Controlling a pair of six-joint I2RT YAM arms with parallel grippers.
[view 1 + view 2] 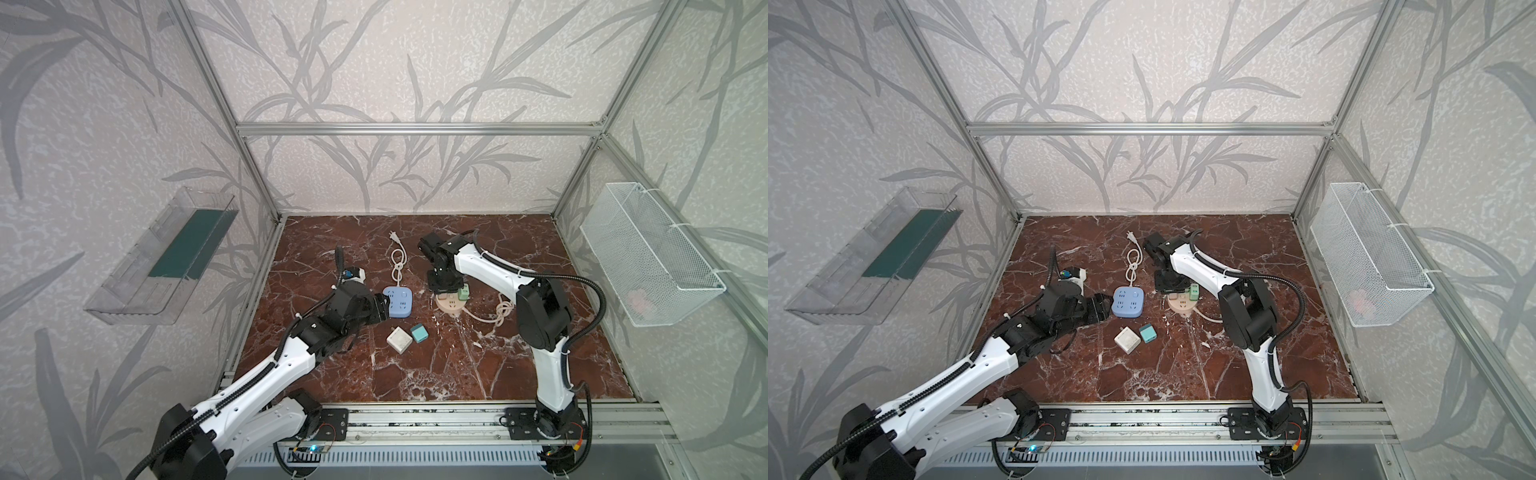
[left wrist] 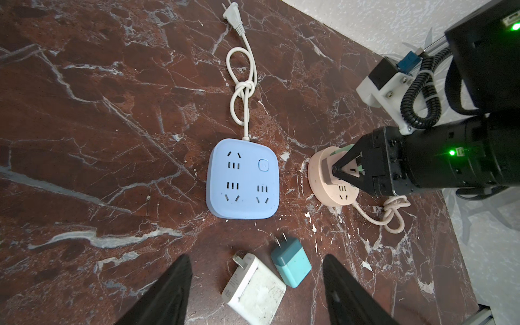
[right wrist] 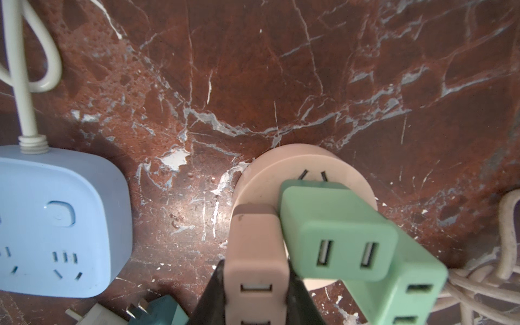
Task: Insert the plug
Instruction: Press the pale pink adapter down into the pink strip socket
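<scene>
A pink plug point(image 3: 256, 244) stands upright on the round pink socket point(image 3: 295, 166), with its prongs hidden. My right gripper point(image 3: 256, 270) is shut on this plug from above, one black finger point(image 3: 213, 292) on each side. In both top views the right gripper point(image 1: 446, 291) point(image 1: 1173, 291) hangs over the round socket point(image 1: 451, 306) point(image 1: 1181, 306). A green plug point(image 3: 334, 236) point(image 1: 463, 292) sits in the same socket beside it. My left gripper point(image 2: 256, 257) point(image 1: 384, 307) is open above a white plug point(image 2: 254, 287) and a teal plug point(image 2: 291, 261), holding nothing.
A blue square power strip point(image 1: 397, 302) point(image 2: 243, 178) lies left of the round socket, its knotted white cable point(image 1: 398, 259) running to the back. The socket's pink cable point(image 1: 498, 311) coils to its right. A wire basket point(image 1: 648, 253) and a clear shelf point(image 1: 162, 257) hang on the side walls.
</scene>
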